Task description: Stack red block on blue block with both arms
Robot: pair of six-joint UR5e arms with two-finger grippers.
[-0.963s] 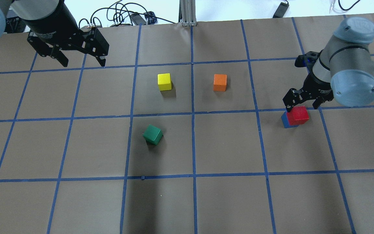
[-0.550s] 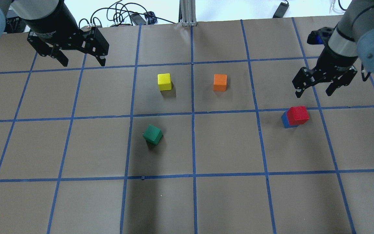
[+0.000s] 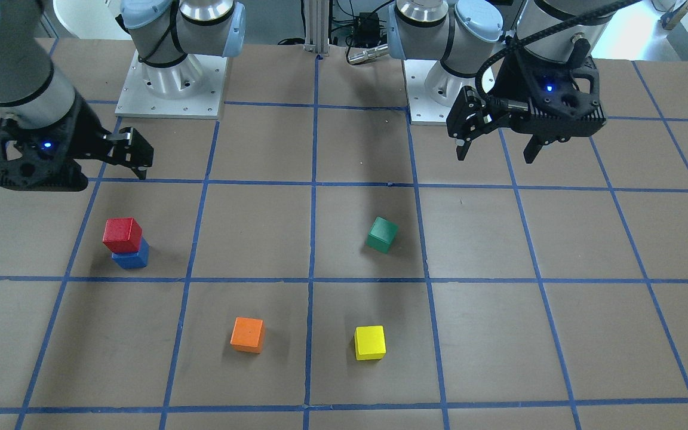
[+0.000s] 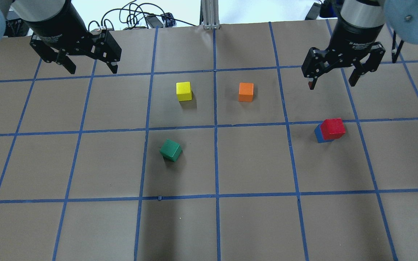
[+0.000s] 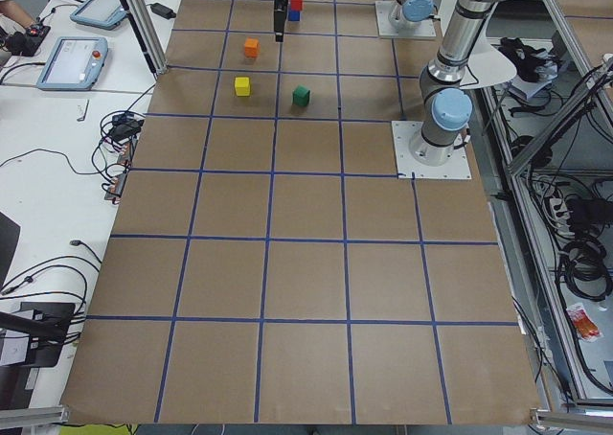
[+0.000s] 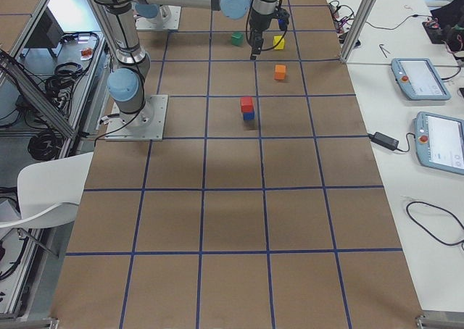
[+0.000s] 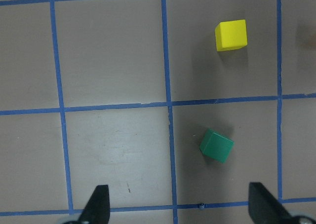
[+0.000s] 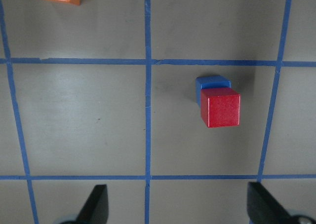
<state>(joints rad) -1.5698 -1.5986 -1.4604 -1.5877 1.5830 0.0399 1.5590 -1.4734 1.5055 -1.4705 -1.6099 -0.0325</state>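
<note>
Red block (image 4: 333,128): rests on top of the blue block (image 4: 318,135), on the robot's right half of the desk (image 4: 252,163); nothing grips it.
Right pincer (image 4: 332,84): jaws wide, holding nothing, raised beyond the stack and well apart from it.
Left pincer (image 4: 93,70): jaws wide, holding nothing, over the desk's far left.
Risk: red looks slightly off-centre on blue; a low sweep of the right arm, or a jolt to the desk, could topple it.
Edges: the stack stands well in from every desk edge.
Room: no other block shares its square; orange block (image 4: 246,92) is nearest, well apart; yellow block (image 4: 184,91) and green block (image 4: 171,150) lie farther off.
</note>
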